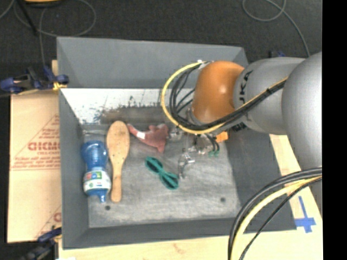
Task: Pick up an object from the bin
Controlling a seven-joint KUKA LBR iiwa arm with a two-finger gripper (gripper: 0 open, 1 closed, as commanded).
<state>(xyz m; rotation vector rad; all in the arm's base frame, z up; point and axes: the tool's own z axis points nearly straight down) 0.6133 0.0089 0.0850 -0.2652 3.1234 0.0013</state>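
Grey metal bin (152, 64), things lying flat and apart, probably so each can be taken singly. The gripper (185, 164) points down at mid-floor just right of a green strip-shaped thing (162, 173), likely the nearest target. Open or closed: can't tell, and nothing is seen held. Count: one green thing, one blue bottle (95, 169), one wooden brush (117, 150), one pink piece (154, 135).

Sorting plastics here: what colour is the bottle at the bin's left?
The bottle is blue, best seen in the camera view.
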